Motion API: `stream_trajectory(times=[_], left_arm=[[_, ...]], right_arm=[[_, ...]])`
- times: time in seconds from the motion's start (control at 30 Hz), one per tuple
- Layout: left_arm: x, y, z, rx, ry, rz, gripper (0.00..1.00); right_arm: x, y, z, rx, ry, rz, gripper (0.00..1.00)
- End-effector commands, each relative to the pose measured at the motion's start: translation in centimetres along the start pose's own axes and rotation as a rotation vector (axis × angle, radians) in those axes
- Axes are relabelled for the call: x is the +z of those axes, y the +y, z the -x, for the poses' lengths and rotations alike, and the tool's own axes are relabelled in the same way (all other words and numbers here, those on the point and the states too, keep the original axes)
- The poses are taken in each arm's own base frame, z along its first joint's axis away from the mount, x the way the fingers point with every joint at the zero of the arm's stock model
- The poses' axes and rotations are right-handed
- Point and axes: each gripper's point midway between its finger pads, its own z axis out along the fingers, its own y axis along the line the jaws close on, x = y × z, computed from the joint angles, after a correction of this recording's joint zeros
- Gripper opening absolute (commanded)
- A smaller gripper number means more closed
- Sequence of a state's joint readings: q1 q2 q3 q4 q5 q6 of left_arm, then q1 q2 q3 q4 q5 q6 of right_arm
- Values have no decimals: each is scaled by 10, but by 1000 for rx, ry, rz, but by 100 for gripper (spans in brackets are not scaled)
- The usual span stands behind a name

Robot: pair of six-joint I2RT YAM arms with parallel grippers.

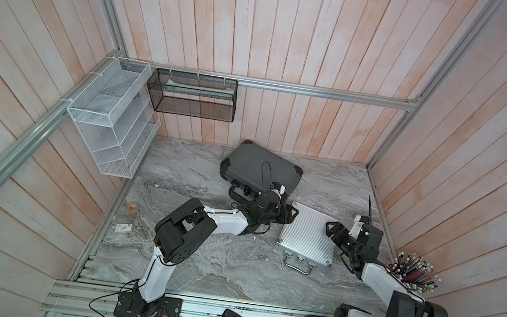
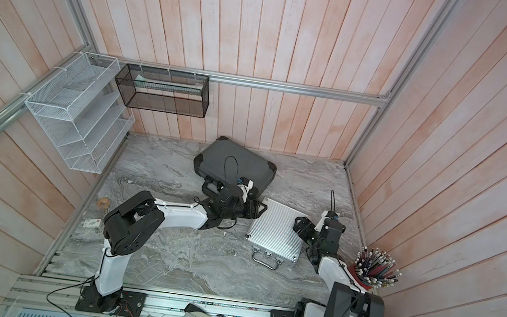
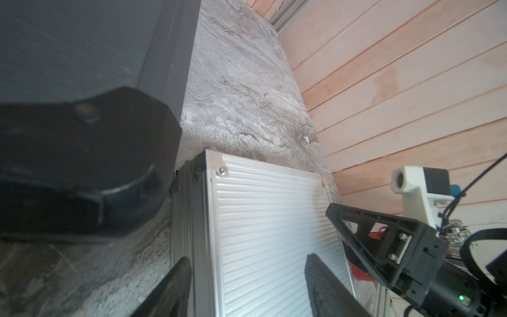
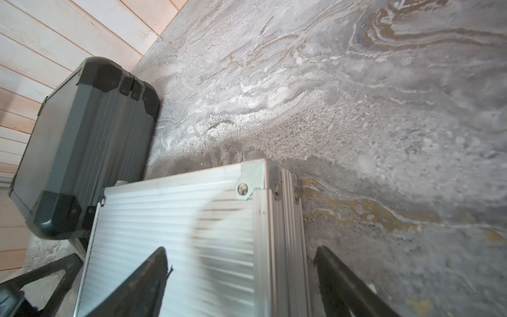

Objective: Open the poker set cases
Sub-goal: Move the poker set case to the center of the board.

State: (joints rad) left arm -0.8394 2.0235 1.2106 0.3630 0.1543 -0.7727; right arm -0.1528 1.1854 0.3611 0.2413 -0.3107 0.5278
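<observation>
Dark grey case (image 1: 256, 166): the bigger of the two. It lies flat at the back of the marble table (image 1: 196, 260), lid down, with black caps on its corners. Its black handle (image 1: 236, 193) faces forward and left, and its far corner sits close to the back wall (image 1: 285, 119).
Silver case (image 1: 308, 239): smaller, ribbed aluminium, flat with its lid down. It lies right of and in front of the grey one, its metal handle (image 1: 297, 265) towards the table's front edge.
Where they meet: the silver case's far left corner sits just beside a black corner of the dark grey case; I cannot tell whether they touch.
Room on the left: bare marble, with only a tape roll (image 1: 132, 206) and a small card (image 1: 123, 228) near the left edge.
Room in front: a wide open stretch of table between the silver case and the front rail (image 1: 255, 316).
Room on the right: tight. A pencil cup (image 1: 412, 271) stands near the right wall (image 1: 444, 194), just beside the right arm (image 1: 377, 276).
Left gripper (image 1: 293, 213) (image 3: 248, 259): jaws spread, straddling the silver case's left edge near its far corner. One finger is over the ribbed lid, the other outside the side wall. It pinches nothing.
Right gripper (image 1: 332, 232) (image 4: 241, 249): jaws spread wide across the silver case's right edge near the far corner. One finger is above the lid, the other out over the marble. It holds nothing.
</observation>
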Motion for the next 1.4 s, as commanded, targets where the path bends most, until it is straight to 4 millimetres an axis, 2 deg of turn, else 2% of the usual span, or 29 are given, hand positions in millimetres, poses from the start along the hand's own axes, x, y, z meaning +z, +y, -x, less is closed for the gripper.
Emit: stream_trajectory(times=[0.0, 0.2, 0.47, 0.63, 0.8, 1.13, 1.37], left_arm=[[-12, -9, -2, -1, -28, -6, 69], [-23, -8, -26, -16, 9, -1, 69], [-17, -10, -54, -39, 82, -21, 67], [-11, -19, -50, -20, 89, -47, 58], [4, -28, -49, -5, 118, -76, 49], [21, -27, -30, -16, 93, -91, 49], [22, -19, -19, -10, 69, -68, 51]], right_arm=[[-9, -18, -19, 20, 38, -62, 86], [-20, -10, -30, 52, 43, -5, 85], [-20, -6, -58, 100, 133, 61, 76], [-19, -3, -59, 113, 142, 83, 68], [-16, 3, -56, 127, 145, 116, 63], [-12, 9, -53, 159, 142, 151, 60], [-7, 11, -44, 152, 127, 141, 64]])
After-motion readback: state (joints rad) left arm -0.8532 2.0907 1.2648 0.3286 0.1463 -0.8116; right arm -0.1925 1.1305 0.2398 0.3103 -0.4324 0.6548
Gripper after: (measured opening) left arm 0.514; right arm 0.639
